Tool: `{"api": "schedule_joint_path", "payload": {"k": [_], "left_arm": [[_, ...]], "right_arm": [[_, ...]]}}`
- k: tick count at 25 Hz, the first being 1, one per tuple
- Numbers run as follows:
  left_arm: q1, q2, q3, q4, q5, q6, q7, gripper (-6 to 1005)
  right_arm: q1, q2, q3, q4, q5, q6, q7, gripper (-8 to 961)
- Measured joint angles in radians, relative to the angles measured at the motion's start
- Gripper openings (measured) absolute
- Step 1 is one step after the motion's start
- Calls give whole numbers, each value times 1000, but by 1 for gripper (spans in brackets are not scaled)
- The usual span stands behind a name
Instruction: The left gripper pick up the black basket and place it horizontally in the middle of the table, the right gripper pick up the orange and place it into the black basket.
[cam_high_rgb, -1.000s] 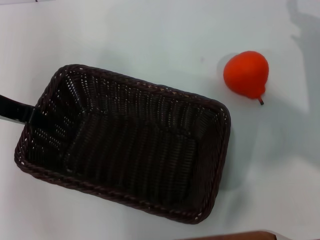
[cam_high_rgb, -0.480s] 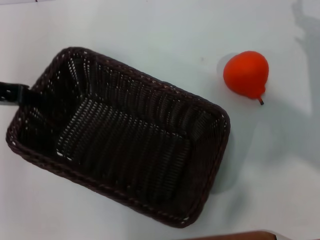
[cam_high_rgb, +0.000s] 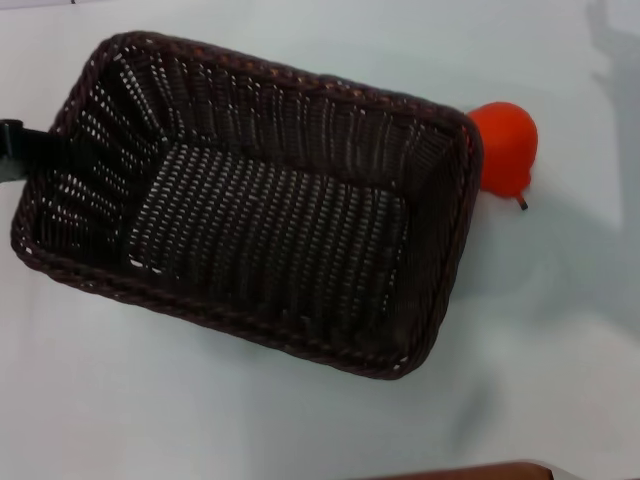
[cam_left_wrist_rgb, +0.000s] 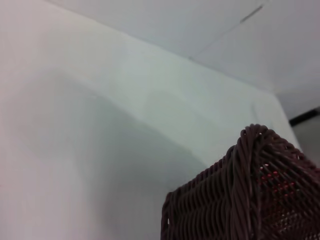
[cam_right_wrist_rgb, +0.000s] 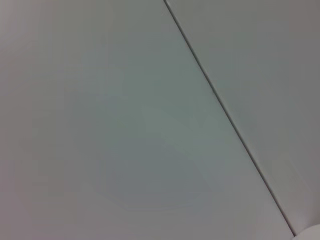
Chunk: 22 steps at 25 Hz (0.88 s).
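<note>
The left tool (cam_high_rgb: 45, 150) reaches in from the left edge of the head view, only a short black stub showing, its tip meeting the left end wall of the black basket (cam_high_rgb: 250, 200); whether it is clamped on the rim cannot be told. The one basket lies at a slant over the white desk (cam_high_rgb: 300, 430), its left end toward the far side, its right end lower and nearer. Its woven floor holds nothing. Its far right corner covers the left part of the single orange (cam_high_rgb: 507, 148), which peeks out just beyond the braided rim, a short dark stem pointing toward the near right; whether fruit and rim touch cannot be told. In the left wrist view only one corner of the basket (cam_left_wrist_rgb: 250, 195) shows, cut off by the frame, with pale desk and a soft shadow behind it. The right tool appears in no view; the right wrist view shows only a plain grey surface crossed by one thin dark line.
</note>
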Motion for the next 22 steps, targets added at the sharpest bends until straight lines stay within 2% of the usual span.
{"api": "schedule_joint_path", "payload": {"k": [3, 6, 9, 14, 22], "left_arm": [[11, 7, -33, -23, -32, -5, -2, 181], [19, 5, -71, -27, -47, -17, -3, 181], [28, -9, -108, -27, -76, -21, -4, 182], [57, -34, -112, -27, -114, -68, -5, 182], [100, -53, -106, -52, -137, -152, -4, 182]], "right_arm": [[2, 0, 0, -2, 0, 15, 0, 900], [2, 0, 1, -4, 0, 27, 0, 899], [2, 0, 5, -4, 0, 27, 0, 899], [2, 0, 7, 0, 0, 28, 0, 900], [8, 0, 7, -1, 0, 31, 0, 899]]}}
